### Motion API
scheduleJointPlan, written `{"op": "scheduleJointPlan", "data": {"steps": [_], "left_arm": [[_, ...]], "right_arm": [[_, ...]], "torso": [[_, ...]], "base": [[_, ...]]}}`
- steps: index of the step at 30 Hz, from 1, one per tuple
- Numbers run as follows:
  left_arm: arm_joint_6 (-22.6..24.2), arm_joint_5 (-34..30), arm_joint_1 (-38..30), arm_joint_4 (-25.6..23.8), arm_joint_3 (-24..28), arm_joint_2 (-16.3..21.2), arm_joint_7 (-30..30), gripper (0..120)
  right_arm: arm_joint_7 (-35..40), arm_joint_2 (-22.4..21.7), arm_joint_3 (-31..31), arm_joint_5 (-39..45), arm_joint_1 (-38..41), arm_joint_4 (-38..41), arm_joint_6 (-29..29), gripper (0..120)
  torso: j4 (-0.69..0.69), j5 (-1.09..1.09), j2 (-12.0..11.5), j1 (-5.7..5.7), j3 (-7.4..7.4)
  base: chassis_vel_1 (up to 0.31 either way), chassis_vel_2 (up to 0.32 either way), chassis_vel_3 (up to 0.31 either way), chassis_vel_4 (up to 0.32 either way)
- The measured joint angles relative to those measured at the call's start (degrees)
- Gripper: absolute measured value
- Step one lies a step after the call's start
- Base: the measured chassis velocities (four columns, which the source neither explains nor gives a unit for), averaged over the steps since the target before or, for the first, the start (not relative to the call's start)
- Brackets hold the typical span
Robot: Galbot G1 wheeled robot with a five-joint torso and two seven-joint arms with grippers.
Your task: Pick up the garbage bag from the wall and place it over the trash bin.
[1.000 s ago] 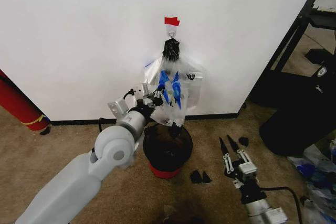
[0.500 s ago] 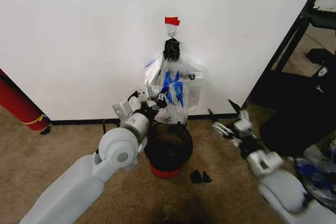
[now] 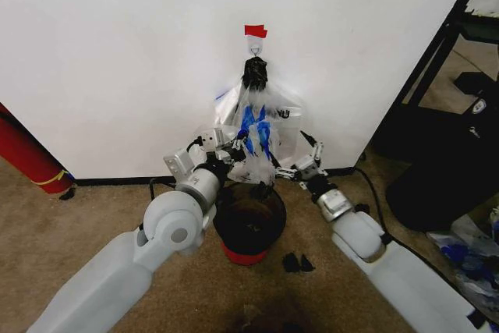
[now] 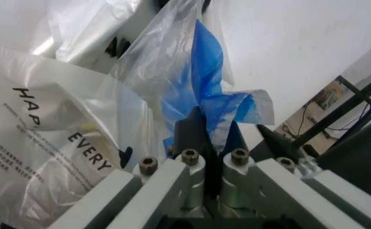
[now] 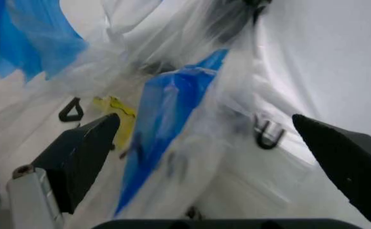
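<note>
Translucent plastic, gripped but not yet lifted: the garbage bag hangs from the hook on the wall, directly above the trash bin.

We judge the task to be in its early stage: the bag is not yet unhooked and the bin stands uncovered below. The left gripper, its arm reaching up from the lower left, has its fingers pressed together on a blue handle strip of the bag. The right gripper, its arm extended from the lower right, is at the bag's lower right edge with fingers spread wide on either side of the plastic, clasping nothing.
</note>
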Motion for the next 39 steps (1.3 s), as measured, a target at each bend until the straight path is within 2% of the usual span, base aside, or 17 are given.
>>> {"op": "scheduleJointPlan", "data": {"steps": [6,10,13,18,20,22,27,29,32,36,39], "left_arm": [[0.1,0.0,0.2,0.0,-0.4,0.0,0.0,0],[0.1,-0.1,1.2,-0.7,-0.7,0.2,0.0,0],[0.1,-0.1,1.4,-0.9,-0.9,0.3,0.0,0],[0.1,-0.1,1.6,-0.9,-1.0,0.4,0.0,0],[0.1,-0.1,1.6,-0.9,-1.1,0.5,0.0,0],[0.1,-0.1,1.6,-0.9,-1.2,0.6,0.0,0],[0.1,-0.2,1.9,-1.0,-1.6,1.1,0.0,0],[0.1,-0.2,1.9,-1.0,-1.6,1.3,0.0,0],[0.1,-0.6,1.9,-1.3,-1.9,1.8,0.0,0],[0.1,-0.9,2.0,-1.8,-2.2,2.4,0.0,0],[0.1,-1.1,3.4,-2.6,-3.0,3.2,0.0,0]], "right_arm": [[0.5,2.8,-1.9,0.0,2.9,-2.5,-1.7,95],[1.8,3.9,-3.9,0.3,5.5,-4.9,-2.7,77],[2.1,4.0,-4.5,0.2,6.1,-5.2,-2.7,70],[2.9,4.4,-5.4,0.2,6.6,-5.4,-2.9,50],[3.2,4.5,-5.5,0.1,6.4,-5.3,-3.0,40],[3.4,4.5,-5.5,0.1,6.1,-5.1,-3.1,36],[5.6,4.6,-5.1,-0.3,4.0,-4.1,-3.0,14],[6.0,4.5,-5.1,-0.3,3.6,-3.9,-3.0,12],[6.7,4.4,-4.6,-0.4,2.6,-3.0,-2.9,0],[8.0,4.4,-4.0,3.5,1.7,-0.9,-2.9,0],[10.0,4.4,-2.9,10.3,-0.3,2.2,-3.6,0]], "torso": [[0.00,0.00,0.0,0.00,0.00],[0.00,0.00,0.0,0.00,-0.01],[0.00,0.01,0.0,0.00,-0.01],[0.00,0.01,0.0,0.00,-0.01],[0.00,0.01,0.0,0.00,-0.01],[0.00,0.01,0.0,-0.01,-0.01],[0.00,0.01,0.0,-0.01,-0.01],[0.00,0.01,0.0,-0.01,-0.01],[0.00,0.01,0.0,-0.01,-0.01],[-0.01,0.01,0.0,-0.01,-0.01],[0.00,0.00,0.0,-0.01,-0.01]], "base": [[0.000,0.000,0.000,0.000],[0.000,0.000,0.000,0.000],[0.000,0.000,0.000,0.000],[0.000,0.000,0.000,0.000],[0.000,0.000,0.000,0.000],[0.000,0.000,0.000,0.000],[0.000,0.000,0.000,0.000],[0.000,0.000,0.000,0.000],[0.000,0.000,0.000,0.000],[0.000,0.000,0.000,0.000],[0.000,0.000,0.000,0.000]]}}
